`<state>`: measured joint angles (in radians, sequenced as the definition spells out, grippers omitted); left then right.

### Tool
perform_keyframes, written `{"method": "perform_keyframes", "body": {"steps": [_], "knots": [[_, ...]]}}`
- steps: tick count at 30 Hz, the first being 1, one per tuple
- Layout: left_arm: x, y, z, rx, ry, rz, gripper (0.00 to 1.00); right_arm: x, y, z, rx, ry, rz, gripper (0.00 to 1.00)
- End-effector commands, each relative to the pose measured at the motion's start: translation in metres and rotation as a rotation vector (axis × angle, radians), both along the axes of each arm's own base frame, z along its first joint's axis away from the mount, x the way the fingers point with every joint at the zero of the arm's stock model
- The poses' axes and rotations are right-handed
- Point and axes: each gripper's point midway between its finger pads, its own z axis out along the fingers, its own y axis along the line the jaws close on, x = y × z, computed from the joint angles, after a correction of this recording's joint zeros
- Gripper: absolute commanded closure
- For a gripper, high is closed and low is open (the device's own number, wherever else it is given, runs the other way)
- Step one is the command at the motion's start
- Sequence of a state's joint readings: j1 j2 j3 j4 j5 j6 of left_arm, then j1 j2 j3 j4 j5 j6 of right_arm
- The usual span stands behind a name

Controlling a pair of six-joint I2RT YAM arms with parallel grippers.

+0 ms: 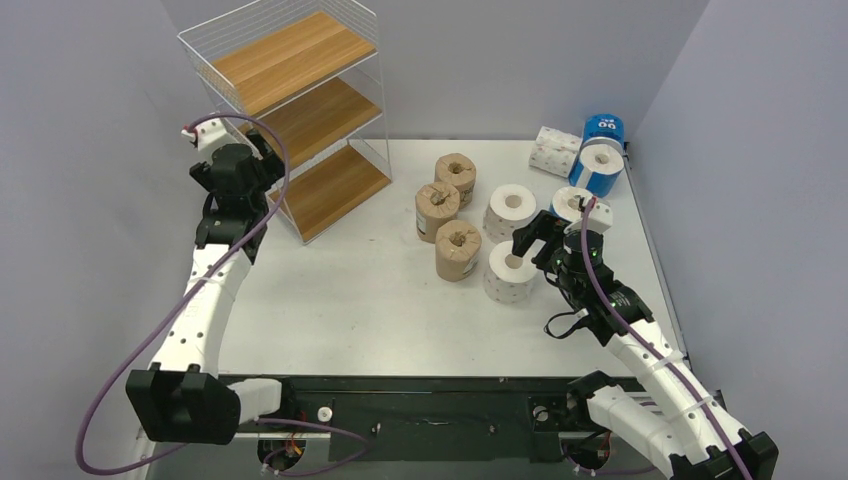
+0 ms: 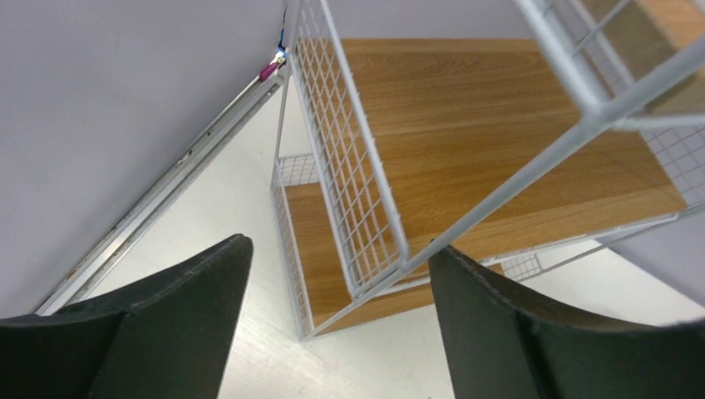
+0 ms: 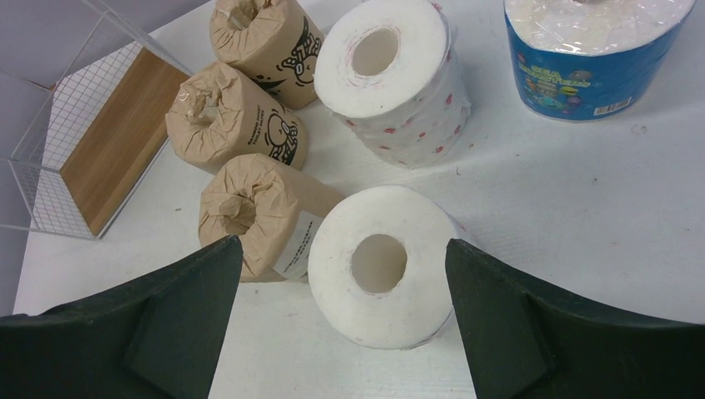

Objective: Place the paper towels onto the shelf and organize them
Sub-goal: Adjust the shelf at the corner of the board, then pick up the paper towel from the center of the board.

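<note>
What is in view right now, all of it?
Brown rolls: three, brown paper, upright, clustered mid-table.
White rolls: at least two, white, right of the brown ones.
Blue-wrapped rolls: at least two, blue, far right corner.
Patterned pack: one, white, lying beside the blue ones.
Shelf: one, white wire and wood, far left, boards bare.
Table: one, white.
Left gripper: one, black, open, beside the shelf.
Right gripper: one, black, open, over the nearest white roll.

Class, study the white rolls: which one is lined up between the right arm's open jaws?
The front white roll, beside the front brown-wrapped roll; the white roll behind it stands beyond the jaws.
</note>
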<state>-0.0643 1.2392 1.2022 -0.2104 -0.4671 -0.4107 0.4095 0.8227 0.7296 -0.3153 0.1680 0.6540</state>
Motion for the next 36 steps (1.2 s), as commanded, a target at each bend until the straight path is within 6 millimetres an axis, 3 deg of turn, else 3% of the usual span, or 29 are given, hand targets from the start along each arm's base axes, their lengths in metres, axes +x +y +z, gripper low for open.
{"method": "perform_keyframes", "body": {"steps": [1, 2, 5, 13, 18, 23, 26, 29, 36], "knots": [[-0.031, -0.011, 0.020, -0.088, -0.052, 0.001, 0.10, 0.004, 0.004, 0.013, -0.007, -0.032, 0.008, 0.12], [-0.040, -0.015, 0.015, -0.101, -0.051, -0.006, 0.00, 0.004, 0.004, 0.011, -0.011, -0.028, 0.006, 0.12], [-0.062, -0.044, -0.008, -0.112, 0.003, -0.082, 0.03, 0.005, 0.003, 0.008, -0.019, -0.012, -0.001, 0.11], [-0.125, -0.111, -0.033, -0.121, 0.050, -0.293, 0.04, 0.007, -0.005, 0.001, -0.098, 0.062, -0.041, 0.15], [-0.145, -0.152, -0.052, -0.167, 0.082, -0.444, 0.03, 0.007, -0.018, -0.017, -0.175, 0.151, -0.106, 0.16], [-0.154, -0.188, -0.078, -0.136, 0.136, -0.540, 0.04, 0.009, -0.034, -0.022, -0.192, 0.157, -0.209, 0.09], [-0.156, -0.190, -0.088, -0.133, 0.164, -0.529, 0.04, 0.009, -0.044, -0.014, -0.181, 0.144, -0.290, 0.08], [-0.157, -0.186, -0.092, -0.204, 0.153, -0.473, 0.04, 0.013, -0.039, -0.016, -0.163, 0.140, -0.247, 0.08], [-0.162, -0.197, -0.104, -0.278, 0.055, -0.571, 0.04, 0.014, -0.024, -0.045, -0.096, 0.256, -0.113, 0.12]]}}
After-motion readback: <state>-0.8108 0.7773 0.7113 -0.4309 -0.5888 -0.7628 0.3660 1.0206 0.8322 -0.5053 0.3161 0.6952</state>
